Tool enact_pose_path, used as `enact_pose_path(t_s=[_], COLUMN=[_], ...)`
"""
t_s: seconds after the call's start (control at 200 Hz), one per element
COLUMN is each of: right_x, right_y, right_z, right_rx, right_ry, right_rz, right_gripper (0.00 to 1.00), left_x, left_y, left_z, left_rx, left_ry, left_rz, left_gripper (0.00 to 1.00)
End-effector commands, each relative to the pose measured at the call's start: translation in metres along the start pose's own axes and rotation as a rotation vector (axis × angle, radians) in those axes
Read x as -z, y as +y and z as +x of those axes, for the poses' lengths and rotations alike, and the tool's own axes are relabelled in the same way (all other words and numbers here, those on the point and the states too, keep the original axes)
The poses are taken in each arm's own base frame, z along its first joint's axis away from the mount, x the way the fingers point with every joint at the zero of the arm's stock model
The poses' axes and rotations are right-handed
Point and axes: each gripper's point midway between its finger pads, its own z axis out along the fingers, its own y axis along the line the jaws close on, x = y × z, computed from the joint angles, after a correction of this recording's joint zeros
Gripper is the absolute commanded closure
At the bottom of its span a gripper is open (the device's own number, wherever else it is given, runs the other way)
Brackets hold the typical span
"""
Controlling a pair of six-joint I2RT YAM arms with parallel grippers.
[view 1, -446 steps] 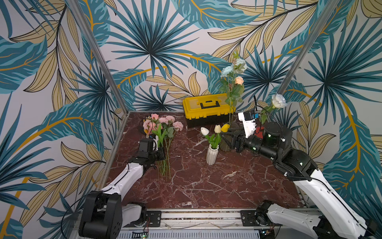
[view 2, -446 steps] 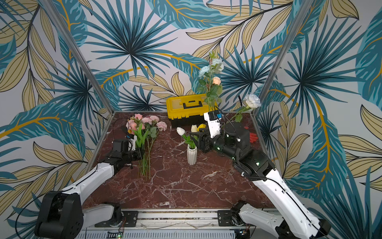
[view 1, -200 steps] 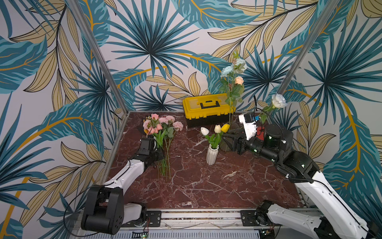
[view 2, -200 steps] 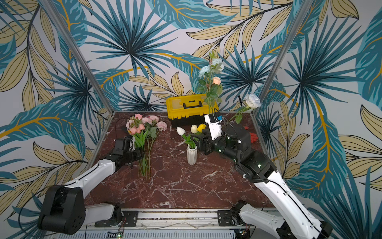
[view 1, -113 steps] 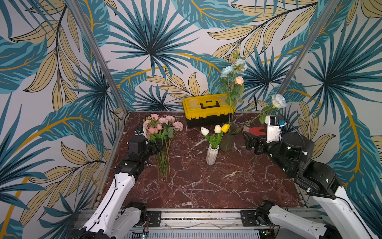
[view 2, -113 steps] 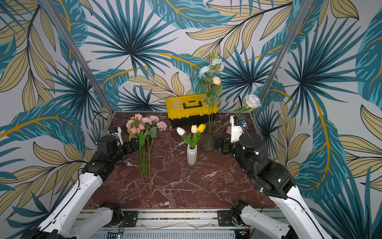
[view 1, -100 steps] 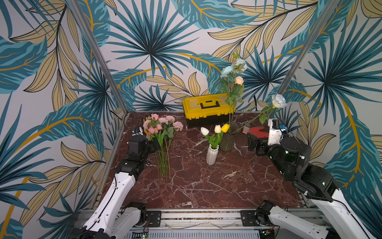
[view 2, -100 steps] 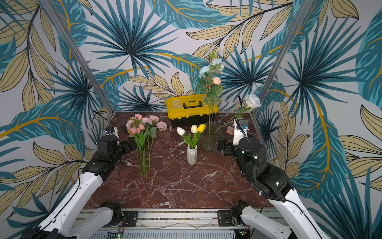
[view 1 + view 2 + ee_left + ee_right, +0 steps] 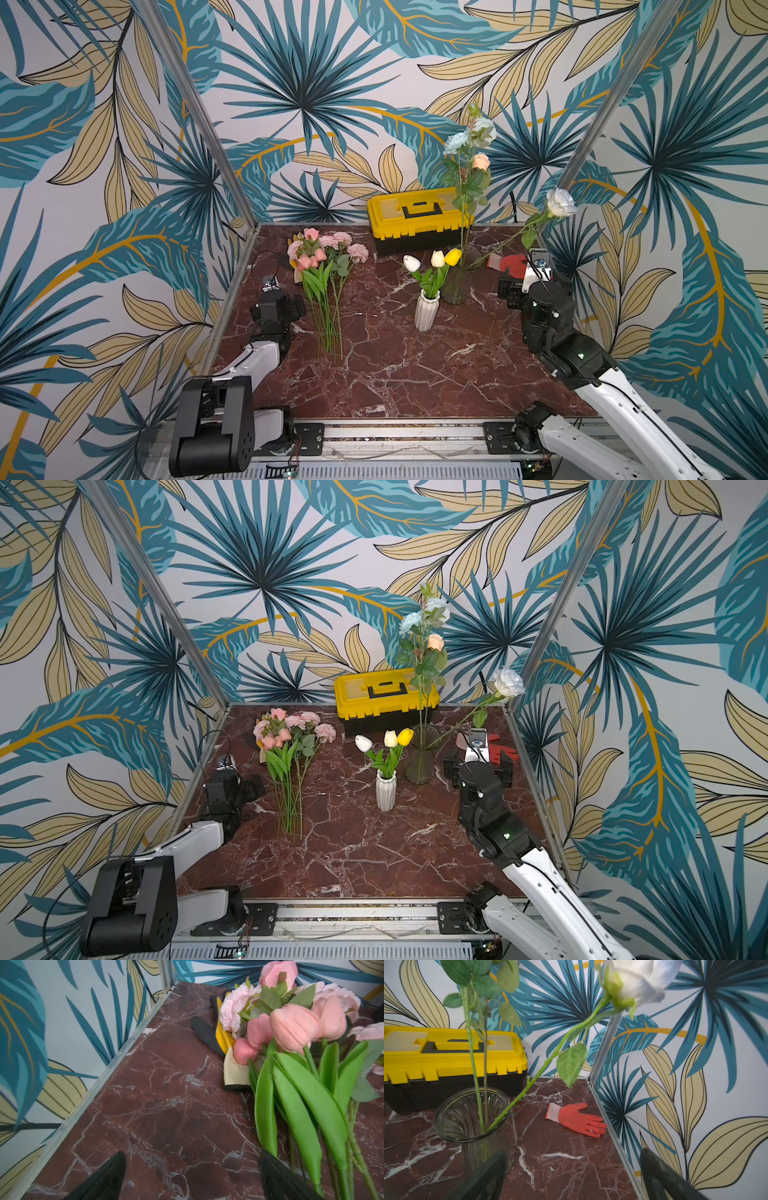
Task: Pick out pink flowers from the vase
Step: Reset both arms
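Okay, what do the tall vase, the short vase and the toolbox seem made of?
Tall vase: clear ribbed glass, stems visible through it.
Short vase: white, ribbed, matte, probably ceramic.
Toolbox: yellow lid, black base, likely moulded plastic.

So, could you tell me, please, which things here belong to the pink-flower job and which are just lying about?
Job in hand: glass vase; pink flowers, lying bunched outside it.
Just lying about: yellow toolbox; small white vase of tulips; red glove; black-and-yellow glove by the pink blooms.
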Motion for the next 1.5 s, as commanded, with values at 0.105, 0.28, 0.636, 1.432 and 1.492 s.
enact_pose_path(t_s=[0.105, 0.28, 0.636, 1.432, 1.492], right_x=[-0.053, -0.084, -0.111, -0.120, -0.122], right_y=[0.005, 0.007, 0.024, 0.023, 0.022], right_z=[0.066, 0.131, 0.155, 0.155, 0.164], right_rx=[-0.100, -0.113, -0.038, -0.256, -0.267], right_ry=[0.071, 0.072, 0.037, 0.029, 0.037], right_rz=[0.029, 0.047, -0.068, -0.163, -0.145], right_gripper=[0.01, 0.01, 0.00, 0.01, 0.01], left_x=[-0.017, -0.030, -0.019, -0.020, -0.021], left_y=[-0.014, -0.026, -0.053, -0.066, -0.065], left_z=[-0.032, -0.041, -0.026, -0.025, -0.024], left_rx=[0.054, 0.032, -0.079, -0.123, -0.123], left_ry=[-0.078, -0.158, -0.281, -0.267, -0.266], left_rz=[0.076, 0.146, 0.230, 0.270, 0.270], left_gripper=[0.01, 0.01, 0.00, 0.00, 0.01])
